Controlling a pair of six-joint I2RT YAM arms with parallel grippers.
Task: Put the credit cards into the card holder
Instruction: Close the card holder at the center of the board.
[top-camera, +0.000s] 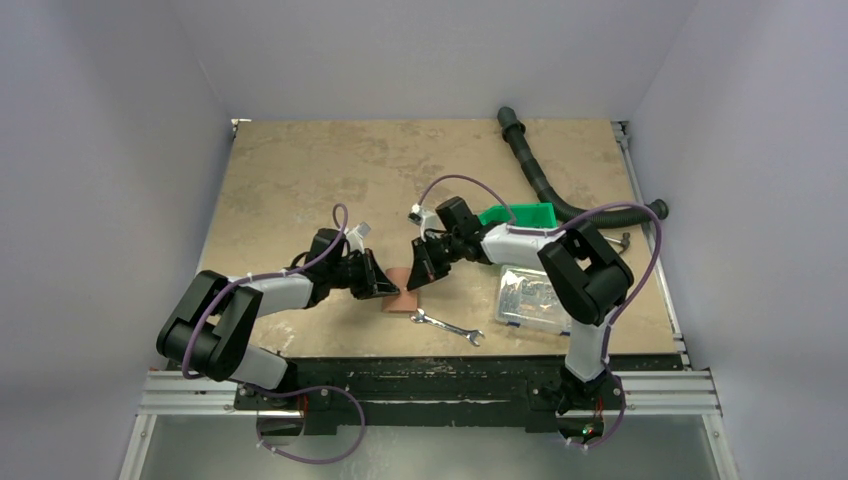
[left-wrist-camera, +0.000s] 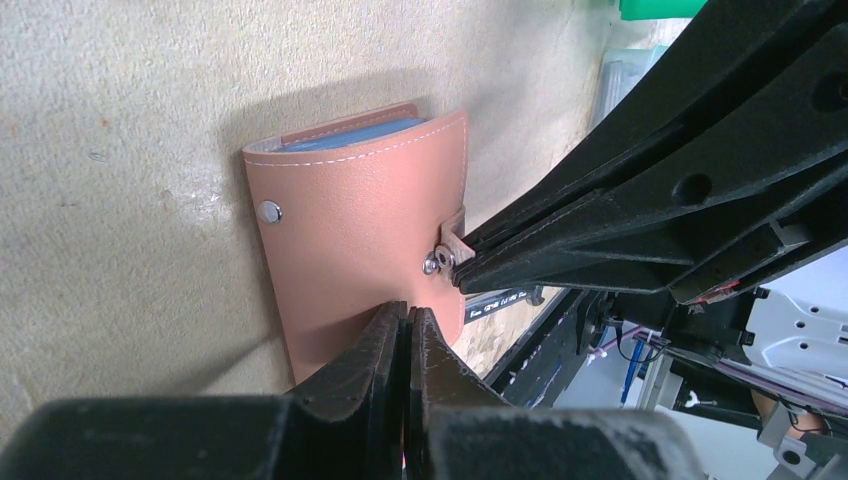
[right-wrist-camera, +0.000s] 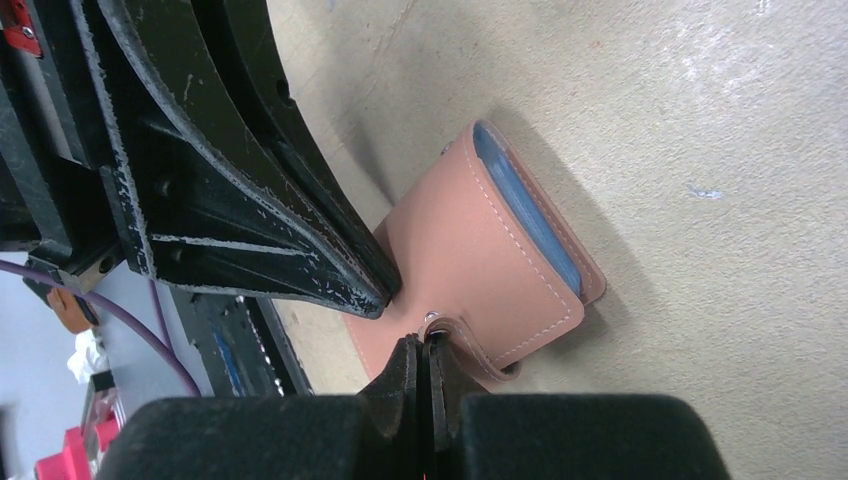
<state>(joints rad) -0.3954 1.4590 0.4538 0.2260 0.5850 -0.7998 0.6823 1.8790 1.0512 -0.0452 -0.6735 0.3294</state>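
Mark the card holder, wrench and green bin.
card holder (left-wrist-camera: 350, 220): left wrist view, outer cover.
wrench (top-camera: 447, 327): top external view, shaft.
green bin (top-camera: 515, 214): top external view, near wall.

The reddish-brown card holder (left-wrist-camera: 350, 250) has white stitching, the credit cards (left-wrist-camera: 362, 133) are blue.

My rig, itemised. Left arm (top-camera: 270, 292), right arm (top-camera: 585, 270): black jointed links, white-grey shells on the long segments. Cable (top-camera: 341, 210): purple, one looped along each arm. Fingers (right-wrist-camera: 250, 200): matte black, long tapering wedges with ribbed sides and round holes, edges scuffed pale where I see them close.
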